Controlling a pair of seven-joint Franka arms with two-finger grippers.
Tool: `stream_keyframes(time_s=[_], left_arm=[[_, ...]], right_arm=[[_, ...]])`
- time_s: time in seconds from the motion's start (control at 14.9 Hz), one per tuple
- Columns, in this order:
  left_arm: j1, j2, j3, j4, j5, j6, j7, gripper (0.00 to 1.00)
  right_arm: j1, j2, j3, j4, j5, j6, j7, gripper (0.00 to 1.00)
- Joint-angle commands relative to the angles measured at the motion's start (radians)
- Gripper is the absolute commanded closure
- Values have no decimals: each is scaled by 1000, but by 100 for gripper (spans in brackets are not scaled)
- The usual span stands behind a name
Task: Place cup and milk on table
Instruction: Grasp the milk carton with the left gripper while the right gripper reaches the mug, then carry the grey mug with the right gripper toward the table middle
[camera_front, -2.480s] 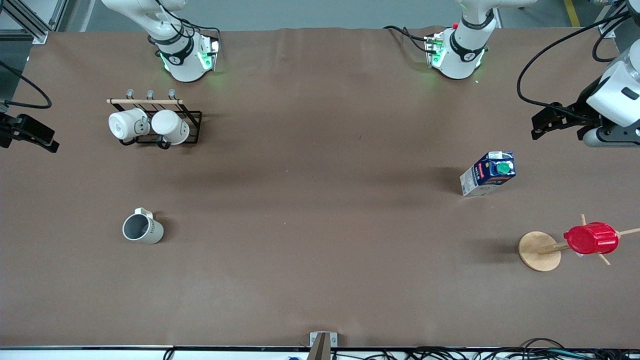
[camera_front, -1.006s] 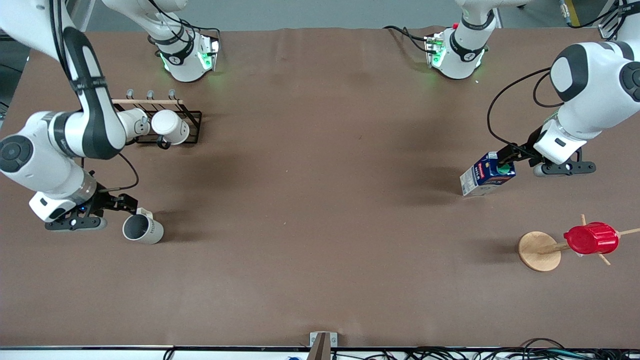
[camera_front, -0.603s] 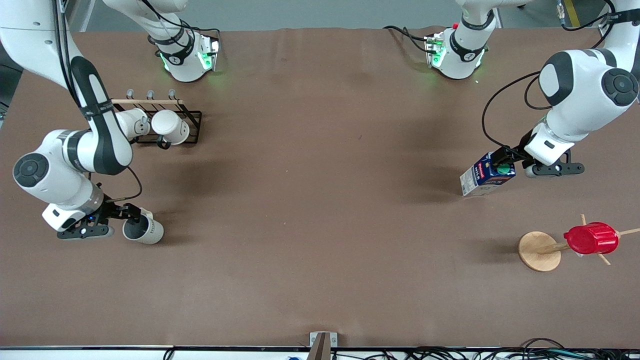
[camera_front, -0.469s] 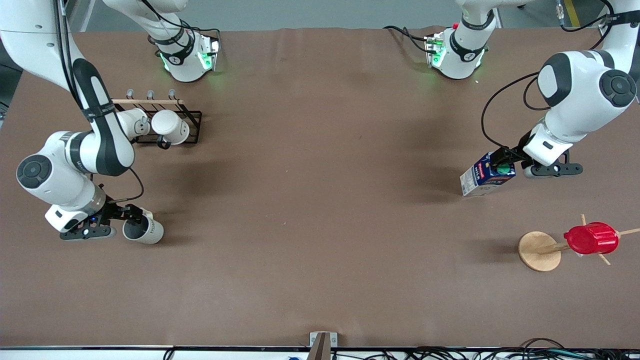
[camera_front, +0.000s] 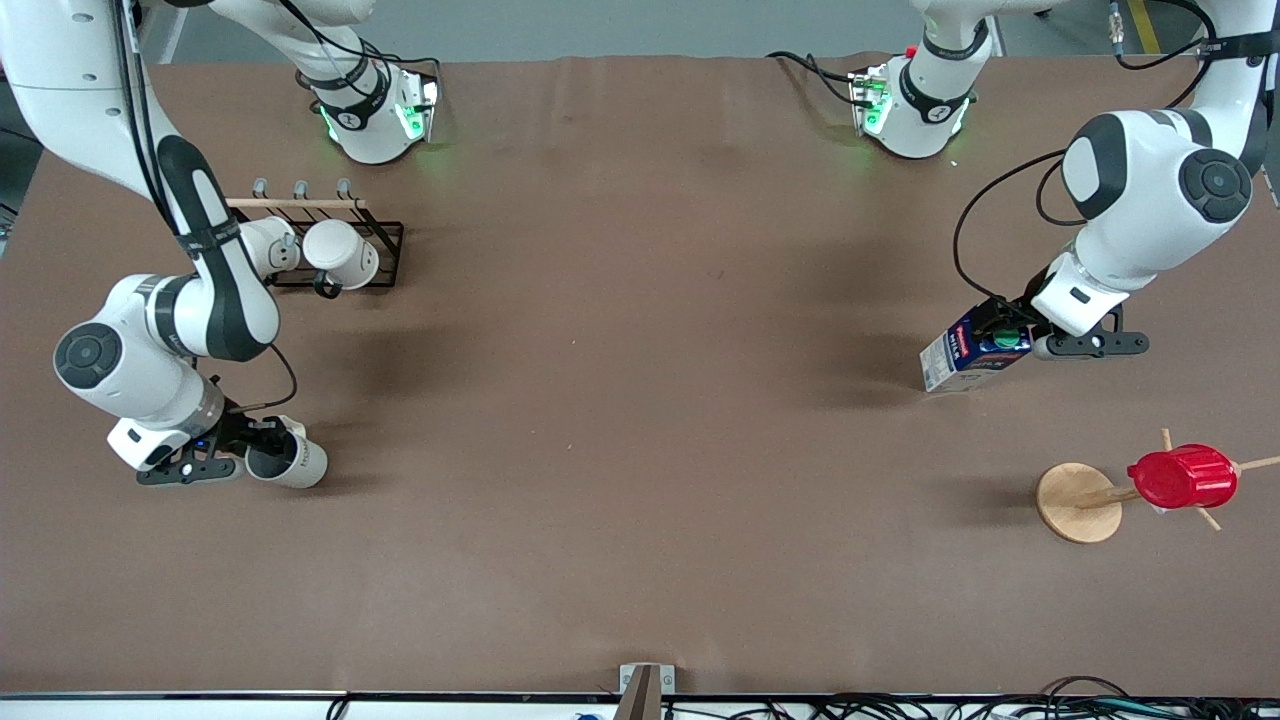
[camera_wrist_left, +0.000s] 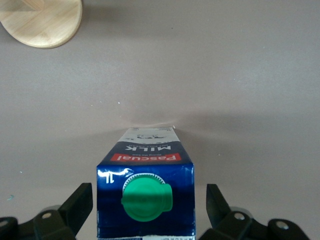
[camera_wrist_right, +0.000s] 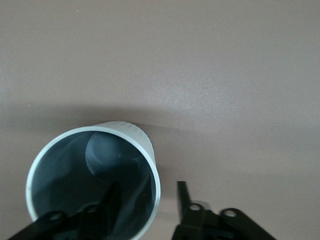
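A small pale grey-white mug with a dark grey inside (camera_front: 288, 461) stands upright on the plain matte brown table (camera_front: 640, 420), close to the edge at the right arm's end and somewhat nearer the front camera than mid-table. Its mouth is open upward and it is empty. A small blue and white milk carton with a round green cap and red label (camera_front: 973, 348) stands upright, cap on, toward the left arm's end of the table, well apart from the mug.
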Motion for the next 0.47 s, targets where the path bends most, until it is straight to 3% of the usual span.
stream_keyframes(time_s=[0.0,0.27,0.4], left_arm=[[0,-1,-2,-12,-9,22,9,0],[0,10,-2,-11,-9,22,11,0],[0,17,-2,-11,-9,24,11,0]], right_arm=[[-3,14,5,23,88,-5,-7,100],[1,5,5,51,106,-44,42,100],[35,-47,7,54,107,-146,102,100]])
